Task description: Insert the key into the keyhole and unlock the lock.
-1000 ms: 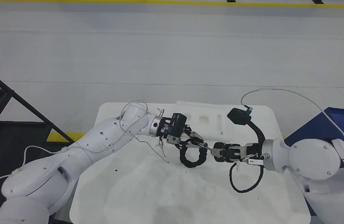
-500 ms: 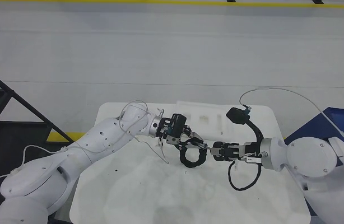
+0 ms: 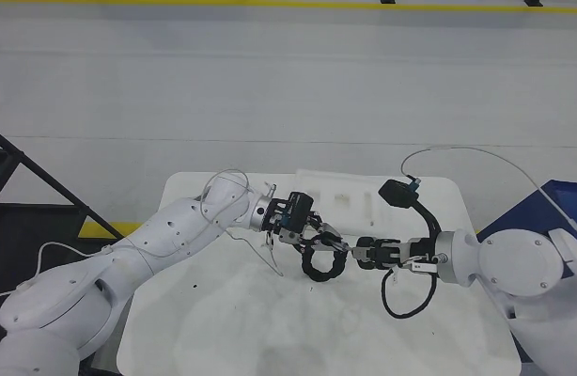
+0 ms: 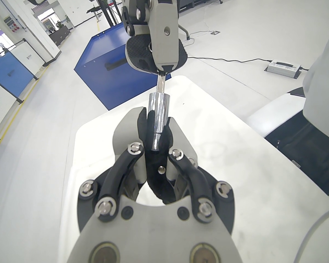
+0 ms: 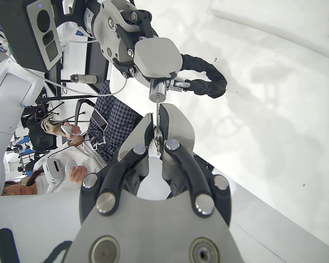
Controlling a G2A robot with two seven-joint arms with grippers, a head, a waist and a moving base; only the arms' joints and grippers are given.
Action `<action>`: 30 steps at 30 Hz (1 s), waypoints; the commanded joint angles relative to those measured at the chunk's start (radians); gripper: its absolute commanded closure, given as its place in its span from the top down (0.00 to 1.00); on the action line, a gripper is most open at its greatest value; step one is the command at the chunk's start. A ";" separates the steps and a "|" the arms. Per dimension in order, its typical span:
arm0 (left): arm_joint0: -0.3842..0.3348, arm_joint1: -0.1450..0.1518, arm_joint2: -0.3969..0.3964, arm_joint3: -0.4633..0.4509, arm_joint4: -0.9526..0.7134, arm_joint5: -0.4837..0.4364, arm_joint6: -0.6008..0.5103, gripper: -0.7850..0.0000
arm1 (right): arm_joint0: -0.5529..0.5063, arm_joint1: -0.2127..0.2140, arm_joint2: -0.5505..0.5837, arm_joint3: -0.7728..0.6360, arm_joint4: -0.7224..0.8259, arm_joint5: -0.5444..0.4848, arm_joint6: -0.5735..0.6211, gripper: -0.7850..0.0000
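Near the centre of the top view, both arms meet above the white counter [image 3: 223, 320]. The left tool [image 4: 153, 129] is pressed together on the lock [image 4: 159, 110], pinching its chrome cylinder, while the lock's black cable [image 5: 211, 75] loops down beside it. The right tool [image 5: 157, 116] pinches the key [image 4: 161, 83] by its head. The blade's tip sits in the keyhole [image 5: 156, 99] on the cylinder's end face, with part of the blade still outside. A white foam tray [image 3: 340, 199] lies on the counter just above the tools in the top view.
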 commanded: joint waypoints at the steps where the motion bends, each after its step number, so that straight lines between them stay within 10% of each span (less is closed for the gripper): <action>1: -0.001 0.000 0.003 -0.001 -0.001 0.001 0.001 0.00 | 0.002 0.001 -0.002 0.002 0.001 -0.001 0.000 0.00; 22: -0.014 -0.009 0.028 0.002 -0.010 0.002 0.002 0.00 | 0.034 0.002 -0.050 0.029 0.006 0.008 -0.022 0.00; 25: -0.012 -0.011 0.031 0.005 -0.026 0.000 0.000 0.00 | 0.037 0.002 -0.051 0.034 0.011 0.009 -0.025 0.45; 26: -0.011 -0.012 0.031 0.008 -0.033 -0.001 -0.001 0.00 | 0.038 0.002 -0.052 0.035 0.013 0.009 -0.026 1.00; 30: -0.007 -0.015 0.035 0.013 -0.065 -0.008 -0.008 0.00 | 0.043 0.004 -0.046 0.035 0.016 -0.011 -0.036 1.00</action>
